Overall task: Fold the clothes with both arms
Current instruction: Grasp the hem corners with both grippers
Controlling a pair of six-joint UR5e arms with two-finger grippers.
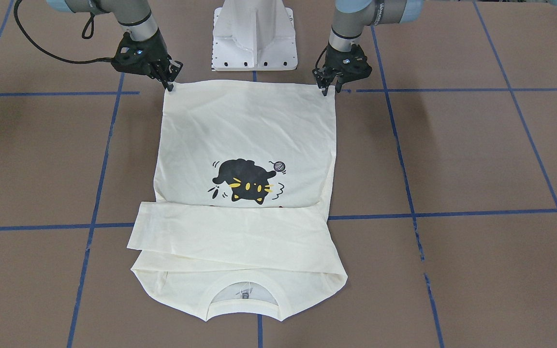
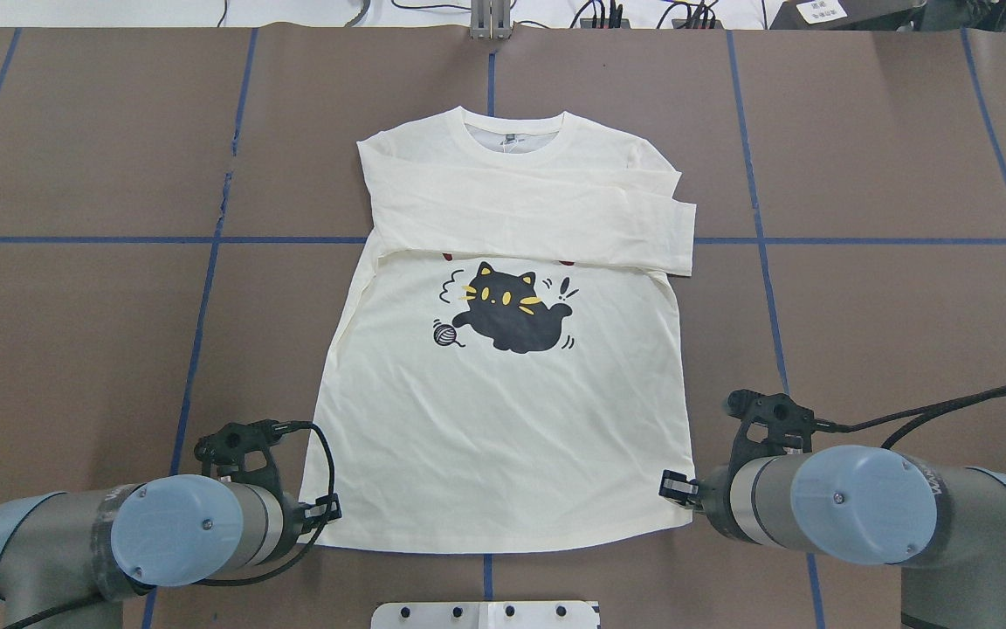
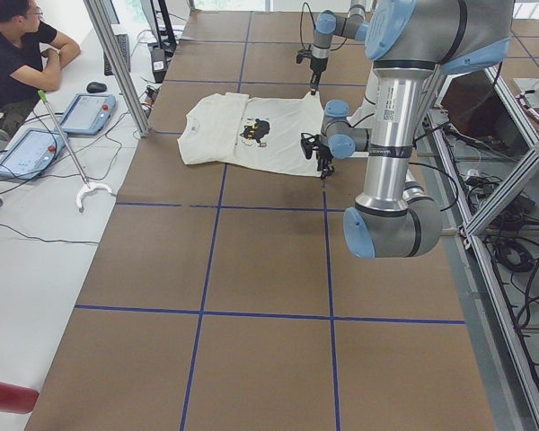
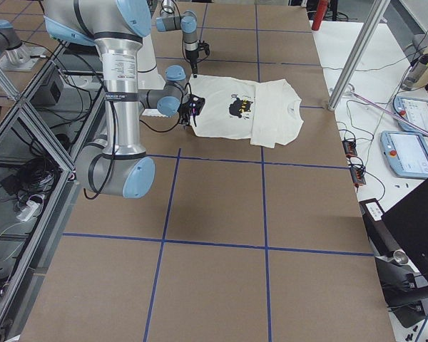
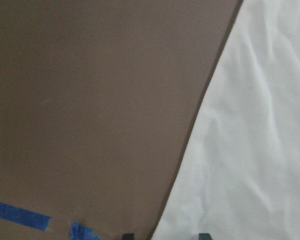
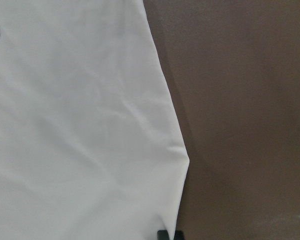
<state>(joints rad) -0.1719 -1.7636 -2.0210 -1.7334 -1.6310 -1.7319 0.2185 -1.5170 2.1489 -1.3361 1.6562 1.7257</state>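
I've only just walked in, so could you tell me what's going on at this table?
The robot is folding a cream shirt, lying print up with its sleeves already crossed over the chest. The left gripper straddles one hem corner with fingers apart; the right gripper is at the other, its grip unclear.

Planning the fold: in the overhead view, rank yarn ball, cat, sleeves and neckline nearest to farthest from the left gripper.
From the left gripper, at the shirt's near corner:
1. Yarn ball, left of centre.
2. Cat, centre.
3. Sleeves, folded across beyond it.
4. Neckline, far edge.
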